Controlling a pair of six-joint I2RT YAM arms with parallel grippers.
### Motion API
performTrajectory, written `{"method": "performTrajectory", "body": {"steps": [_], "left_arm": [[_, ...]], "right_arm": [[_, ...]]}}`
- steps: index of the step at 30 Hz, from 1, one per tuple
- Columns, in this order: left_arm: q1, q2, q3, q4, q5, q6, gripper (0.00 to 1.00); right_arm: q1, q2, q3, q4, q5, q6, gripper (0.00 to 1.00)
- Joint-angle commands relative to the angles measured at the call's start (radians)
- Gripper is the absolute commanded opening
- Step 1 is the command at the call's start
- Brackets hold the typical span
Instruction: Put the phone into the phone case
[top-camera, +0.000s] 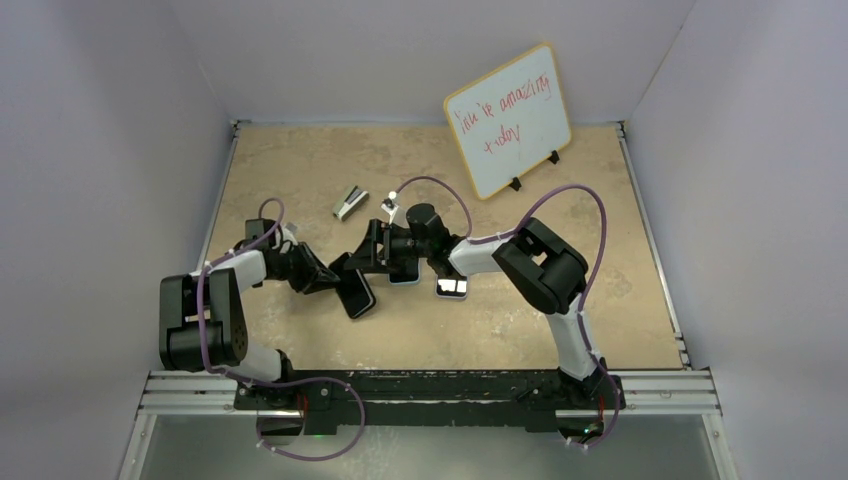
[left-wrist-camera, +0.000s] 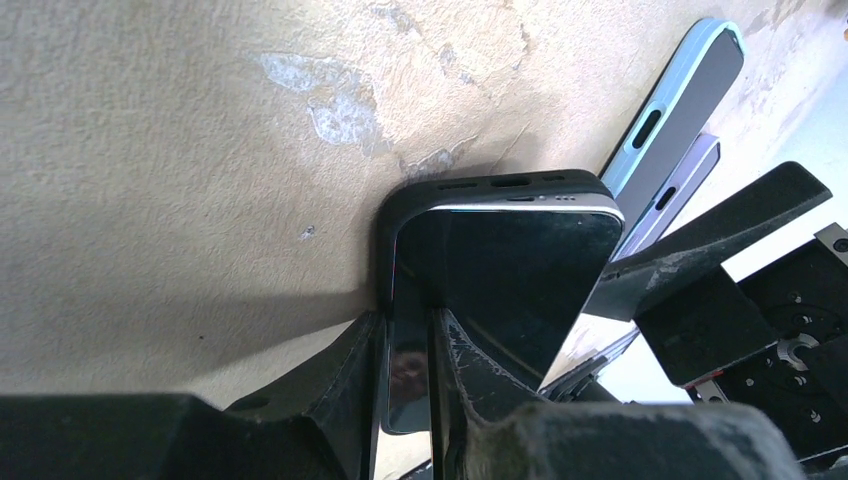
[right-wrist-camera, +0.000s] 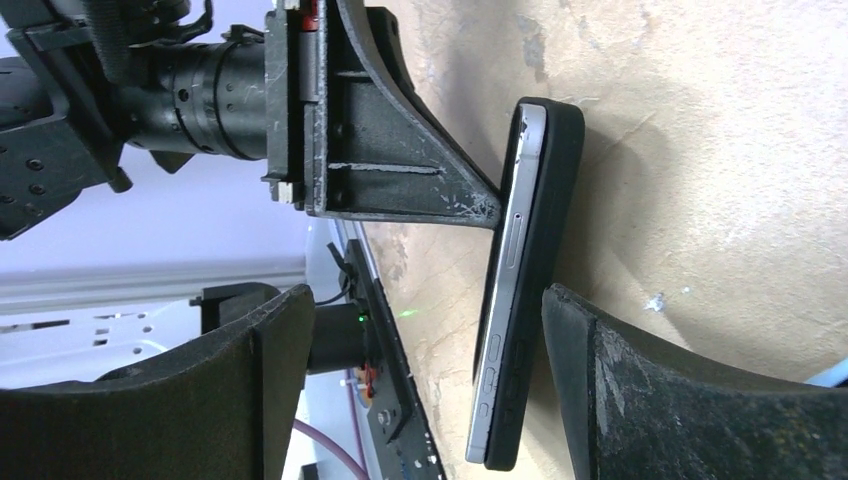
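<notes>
The phone (left-wrist-camera: 500, 270), dark screen and silver edge, lies partly seated in the black phone case (left-wrist-camera: 470, 190). In the top view the pair (top-camera: 357, 296) sits tilted on the table at centre left. My left gripper (left-wrist-camera: 410, 320) is partly open at the phone's screen side. Its upper finger (right-wrist-camera: 400, 175) presses on the screen, and its other finger is in view at the phone's edge. In the right wrist view the phone's edge (right-wrist-camera: 507, 270) stands slightly proud of the case (right-wrist-camera: 550, 230). My right gripper (right-wrist-camera: 425, 300) is open wide and straddles the pair's end without touching it.
A phone in a light-blue case (left-wrist-camera: 680, 100) and a purple phone (left-wrist-camera: 670, 190) lie just beyond, under my right arm (top-camera: 470, 255). A small grey object (top-camera: 350, 202) lies further back. A whiteboard (top-camera: 510, 120) stands at the back right. White walls enclose the table.
</notes>
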Motion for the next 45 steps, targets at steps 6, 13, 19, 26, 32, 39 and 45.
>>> {"method": "performTrajectory", "body": {"steps": [6,13,19,26,32,39,45], "left_arm": [[-0.010,0.019,0.021,0.034,-0.082,0.033,0.24],[-0.010,0.021,0.027,0.035,-0.079,0.033,0.23],[-0.010,0.025,0.031,0.034,-0.082,0.033,0.22],[-0.010,0.025,0.034,0.030,-0.084,0.035,0.22],[-0.010,0.021,0.036,0.030,-0.076,0.034,0.22],[-0.010,-0.018,0.019,0.033,-0.024,0.005,0.23],[-0.011,-0.051,-0.009,0.055,0.012,-0.024,0.23]], "right_arm": [[0.064,-0.005,0.046,0.249,-0.121,0.082,0.82],[0.065,0.020,0.051,0.265,-0.133,0.097,0.77],[0.065,0.046,0.059,0.290,-0.149,0.129,0.74],[0.065,0.031,0.076,0.130,-0.105,0.026,0.63],[0.065,0.009,0.100,-0.064,-0.018,-0.092,0.61],[0.064,-0.019,0.082,-0.111,0.010,-0.104,0.68],[0.065,-0.032,0.072,-0.091,-0.007,-0.070,0.68]]}}
